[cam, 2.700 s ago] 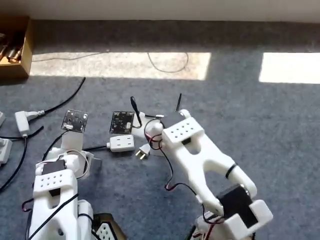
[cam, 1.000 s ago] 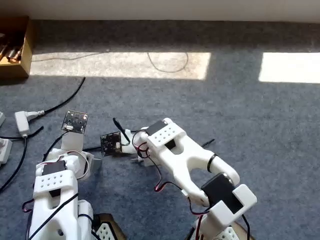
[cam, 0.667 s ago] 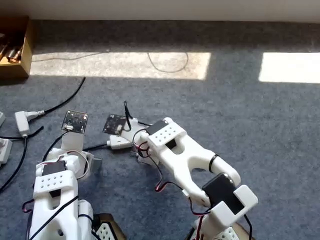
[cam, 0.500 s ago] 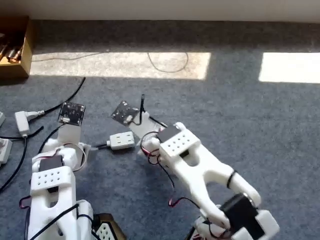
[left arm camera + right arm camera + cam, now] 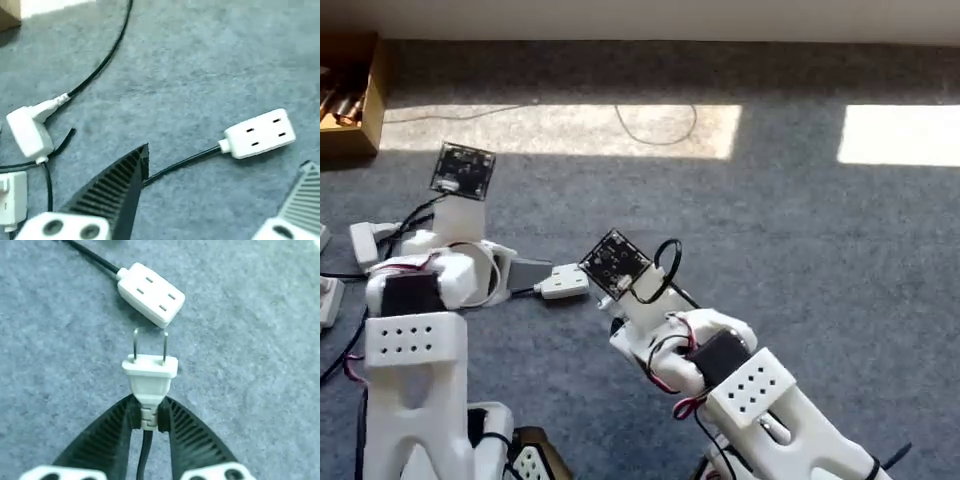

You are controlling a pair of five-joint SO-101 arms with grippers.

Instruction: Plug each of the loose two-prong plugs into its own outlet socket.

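A white two-prong plug (image 5: 150, 371) on a black cord is held in my right gripper (image 5: 149, 410), which is shut on the plug's neck. The prongs point at the white outlet socket (image 5: 150, 294) lying on the grey carpet just ahead, with a small gap between them. In the high view the socket (image 5: 563, 283) lies between the two arms. My left gripper (image 5: 226, 156) hovers open over the socket's black cord (image 5: 180, 163), close to the socket (image 5: 260, 134); its fingers hold nothing. A second white plug (image 5: 27, 132) with a black cable lies farther off.
A white plug (image 5: 368, 241) and a white block (image 5: 328, 297) with black cables lie at the left edge. A wooden box (image 5: 355, 95) stands at the back left. A thin wire (image 5: 655, 128) loops at the back. Bare carpet spreads to the right.
My right arm picked the plug up off the carpet and drew back, its wrist now raised to the right of the socket. My left arm rose and swung toward the socket's cord.
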